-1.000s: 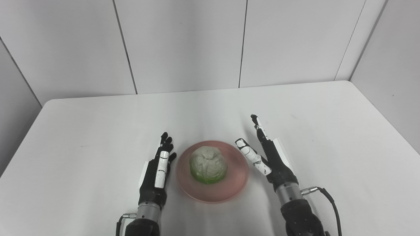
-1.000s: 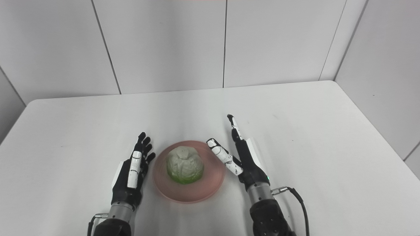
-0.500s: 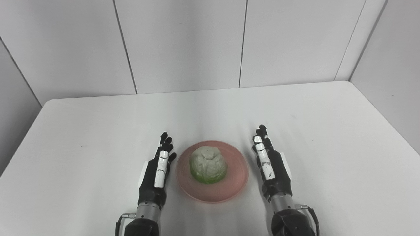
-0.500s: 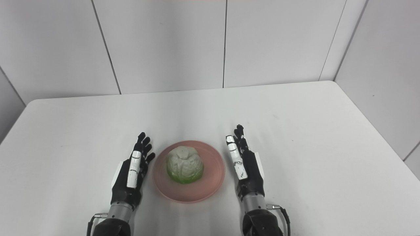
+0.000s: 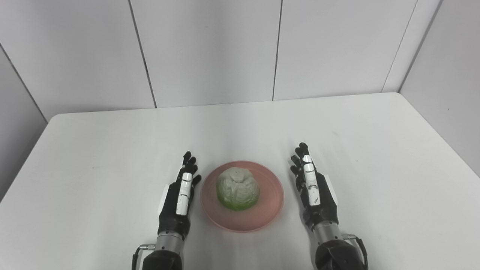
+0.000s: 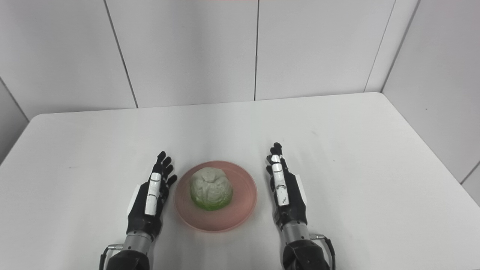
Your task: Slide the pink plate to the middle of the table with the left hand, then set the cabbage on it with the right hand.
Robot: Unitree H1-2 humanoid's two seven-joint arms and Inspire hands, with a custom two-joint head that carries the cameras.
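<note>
The pink plate [image 5: 262,213] lies near the table's front middle. A pale green cabbage [image 5: 237,187] sits upright on its centre. My left hand [image 5: 178,198] rests just left of the plate, fingers straight and apart, holding nothing. On the other side my right hand [image 5: 314,189] lies a short gap from the rim, open and flat, fingers pointing away from me. Neither hand touches the plate or the cabbage.
The white table [image 5: 112,150] is bounded by grey wall panels [image 5: 210,52] at the back and on the right. A thin cable [image 5: 352,237] hangs by my right wrist.
My right hand pulled back toward me and to the right, off the plate's edge, and its spread thumb folded in beside the fingers. Left hand, plate and cabbage stayed still.
</note>
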